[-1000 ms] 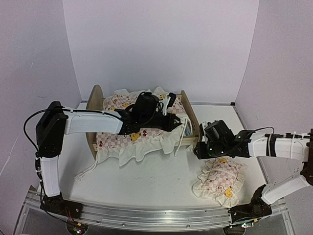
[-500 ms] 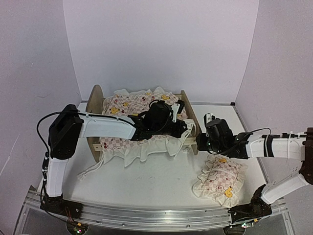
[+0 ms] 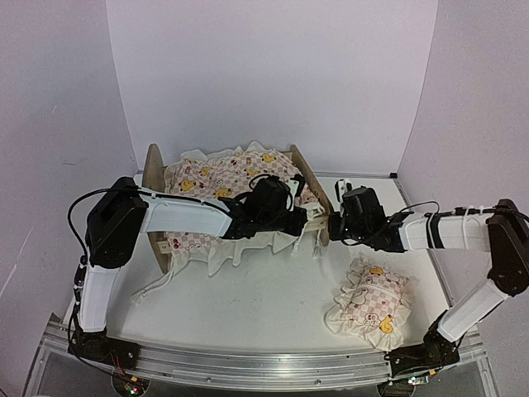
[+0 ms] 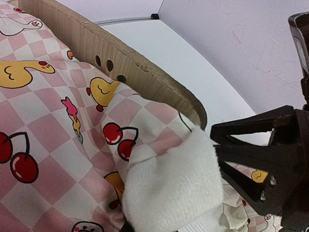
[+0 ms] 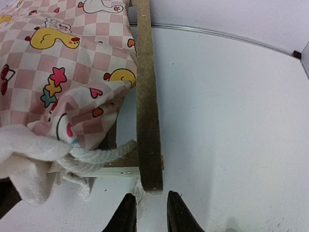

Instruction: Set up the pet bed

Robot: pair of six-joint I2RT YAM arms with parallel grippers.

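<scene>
Now the pet bed (image 3: 152, 178) has shifted back, quilt (image 3: 223, 178) spread inside; left gripper (image 3: 296, 222) pinches its frill, right gripper (image 5: 150, 197) narrowly parted at the footboard (image 5: 145, 96)

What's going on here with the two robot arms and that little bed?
The arms are dressing a small light-wood pet bed. The left hand grips the bunched white-frilled edge of a pink checked cartoon-print quilt beside the end board nearer the right arm. The right hand sits at that board's near corner, fingers slightly apart; whether it grips is unclear. A matching frilled pillow lies on the white table, not yet on the bed.
</scene>
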